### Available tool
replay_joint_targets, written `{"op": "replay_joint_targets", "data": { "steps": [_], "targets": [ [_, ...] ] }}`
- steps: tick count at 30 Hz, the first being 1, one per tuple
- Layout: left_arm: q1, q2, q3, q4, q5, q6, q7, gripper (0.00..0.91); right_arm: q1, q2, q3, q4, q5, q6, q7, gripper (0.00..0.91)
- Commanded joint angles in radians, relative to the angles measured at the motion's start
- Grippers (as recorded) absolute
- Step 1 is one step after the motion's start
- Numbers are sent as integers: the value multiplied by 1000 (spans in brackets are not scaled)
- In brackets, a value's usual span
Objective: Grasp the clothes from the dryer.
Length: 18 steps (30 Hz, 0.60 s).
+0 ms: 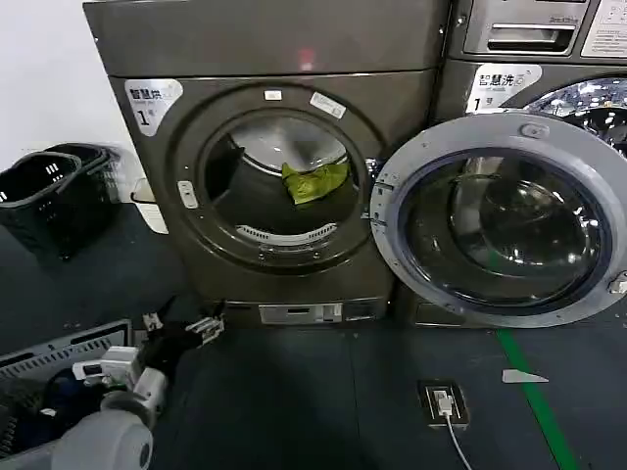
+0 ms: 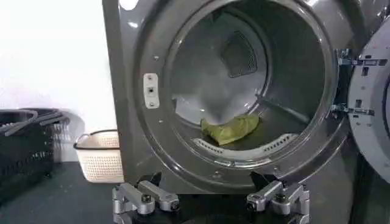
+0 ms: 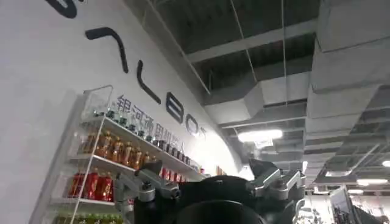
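The dryer is a dark grey-brown front loader marked "1", and its round porthole stands open. The clothes, a small yellow-green cloth, lie crumpled on the drum floor near the front lip, also seen as the clothes through the left wrist view of the dryer. My left gripper hovers low in front of the machine's base, left of the porthole, open and empty. In its own view the left gripper sits below the opening, well short of the cloth. My right gripper is open, empty, pointing up at a ceiling.
A silver-rimmed glass door is swung open to the right, across the neighbouring machine. Black baskets and a white basket stand to the left. A grey crate sits by my left arm. A floor socket with cable lies ahead.
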Motion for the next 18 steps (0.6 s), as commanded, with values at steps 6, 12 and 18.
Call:
{"op": "replay_joint_targets", "data": {
  "steps": [6, 12, 18],
  "targets": [
    [-1, 9, 8, -18, -9, -17, 5, 907, -12, 5, 20, -4, 31, 55, 12, 907],
    [-2, 9, 10, -24, -8, -26, 7, 907, -17, 5, 30, -8, 32, 69, 12, 907],
    [-1, 5, 22, -21, 5, -48, 16, 907, -13, 6, 31, -12, 31, 73, 7, 907]
  ]
}}
